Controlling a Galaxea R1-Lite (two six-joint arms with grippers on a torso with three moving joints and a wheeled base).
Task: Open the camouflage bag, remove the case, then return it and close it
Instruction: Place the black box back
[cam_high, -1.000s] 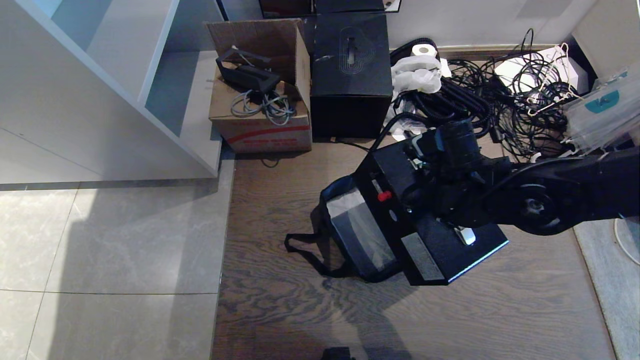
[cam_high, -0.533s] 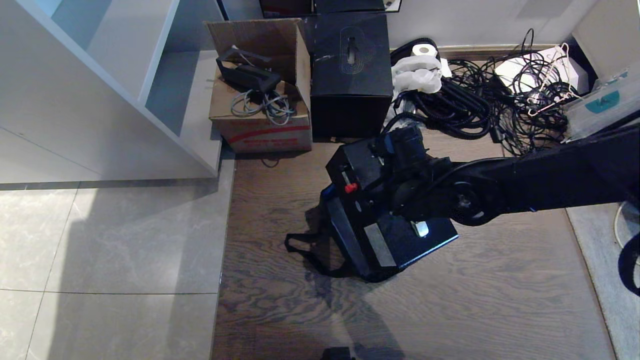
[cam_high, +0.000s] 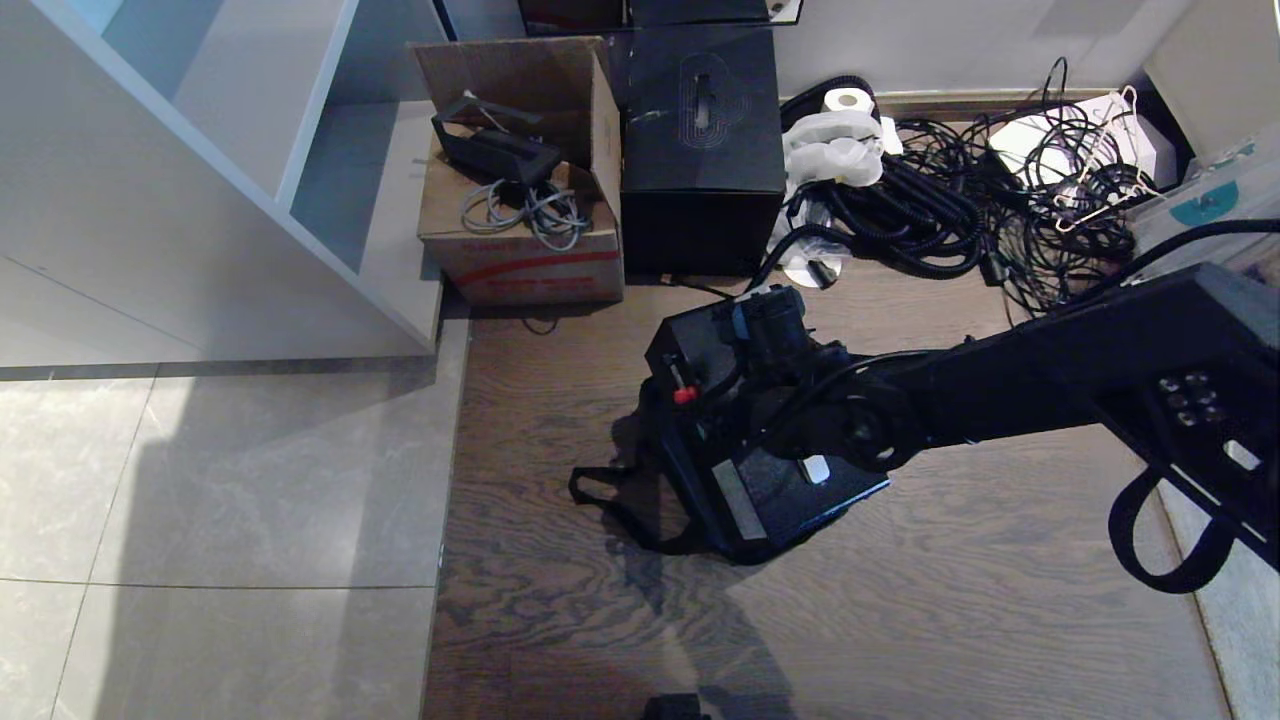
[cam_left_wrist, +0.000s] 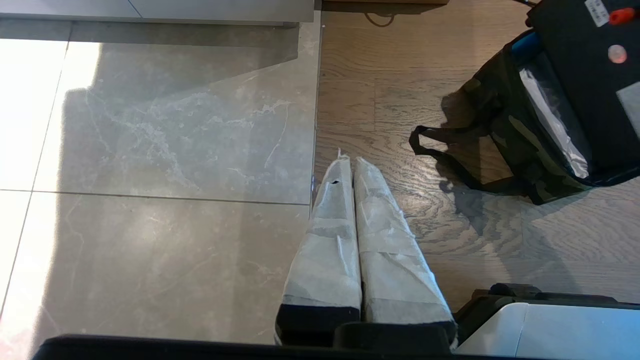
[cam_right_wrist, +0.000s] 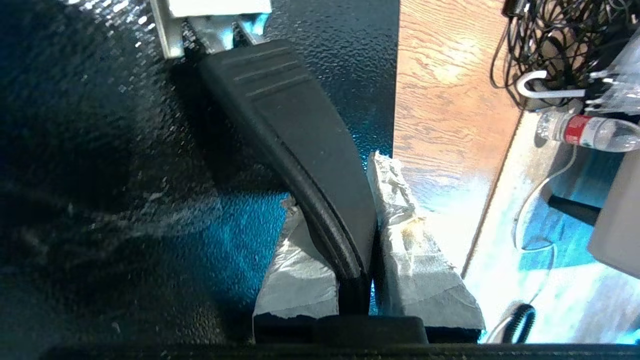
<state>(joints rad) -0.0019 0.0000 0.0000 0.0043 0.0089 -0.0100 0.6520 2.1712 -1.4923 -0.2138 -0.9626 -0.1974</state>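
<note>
Wood flooring (cam_high: 900, 620) beside grey tiles carries the camouflage bag (cam_left_wrist: 505, 135), lying open. Its mouth is entered by the black case (cam_high: 770, 480), whose handle (cam_right_wrist: 300, 150) is pinched by the right gripper (cam_right_wrist: 357, 220). The left gripper (cam_left_wrist: 350, 175) is pressed together, parked above the floor.

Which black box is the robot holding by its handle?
The black case over the camouflage bag; the right gripper is clamped on its handle. The other black box sits untouched by the carton.
</note>
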